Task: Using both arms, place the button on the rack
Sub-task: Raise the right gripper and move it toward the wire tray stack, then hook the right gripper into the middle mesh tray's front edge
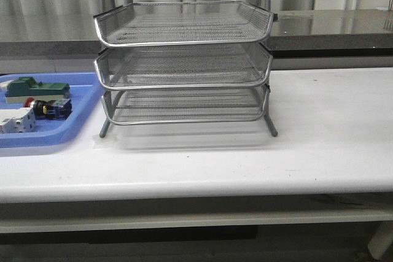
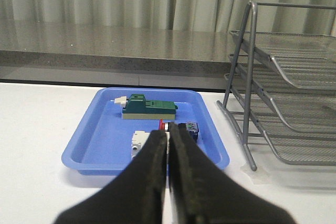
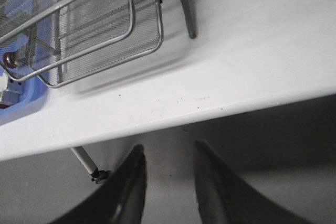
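Left gripper (image 2: pixel 168 145) closed, empty, facing button (image 2: pixel 178 128) in blue tray (image 2: pixel 84 153); right gripper (image 3: pixel 168 156) open, past table (image 3: pixel 252 51) edge; rack (image 1: pixel 183 65) stands beside the tray.

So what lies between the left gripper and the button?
Left wrist view: the blue tray's near rim and floor, the white switch beside; the shut gripper hides part of the button.

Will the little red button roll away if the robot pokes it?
Probably a little. The button lies on its side in the blue tray, and its red cap looks round. Its boxy black body should stop it soon, and the tray's raised rim would likely catch it.
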